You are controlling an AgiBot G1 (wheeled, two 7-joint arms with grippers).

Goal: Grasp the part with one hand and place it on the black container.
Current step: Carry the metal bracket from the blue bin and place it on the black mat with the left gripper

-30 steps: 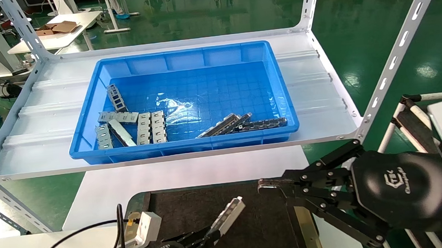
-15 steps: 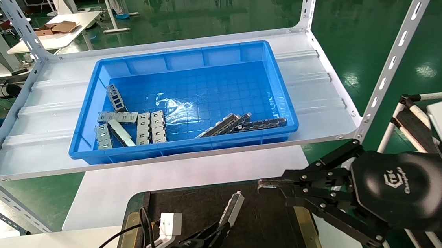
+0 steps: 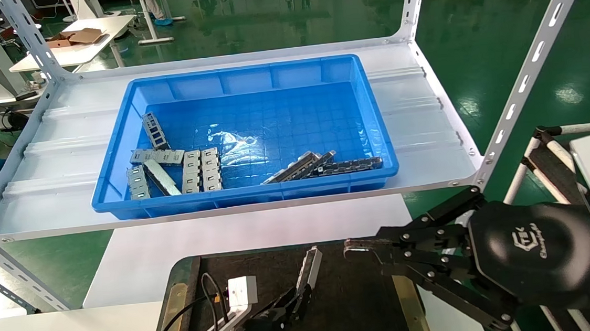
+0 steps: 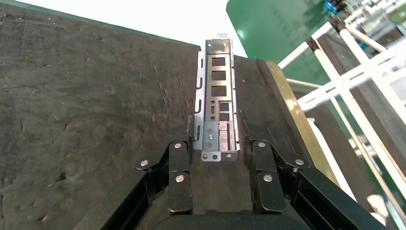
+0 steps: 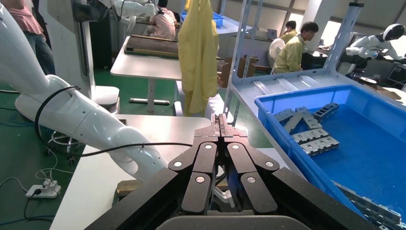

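Observation:
My left gripper (image 3: 299,296) (image 4: 219,136) is shut on the part (image 3: 309,267) (image 4: 216,100), a long silver channel with rectangular cutouts, held by its near end. The part sticks forward, low over the black container (image 3: 358,297) (image 4: 86,110), near its middle. I cannot tell whether the part touches the felt. My right gripper (image 3: 354,246) (image 5: 219,120) is shut and empty, hovering at the container's far right corner.
A blue bin (image 3: 242,133) on the white shelf (image 3: 430,139) holds several grey slotted blocks, more channel pieces and a dark chain-like strip (image 3: 350,165). The bin also shows in the right wrist view (image 5: 335,143). Shelf posts (image 3: 529,68) rise at right.
My left gripper has moved right and forward over the black container with the part, which now points more steeply away. The right arm has not moved.

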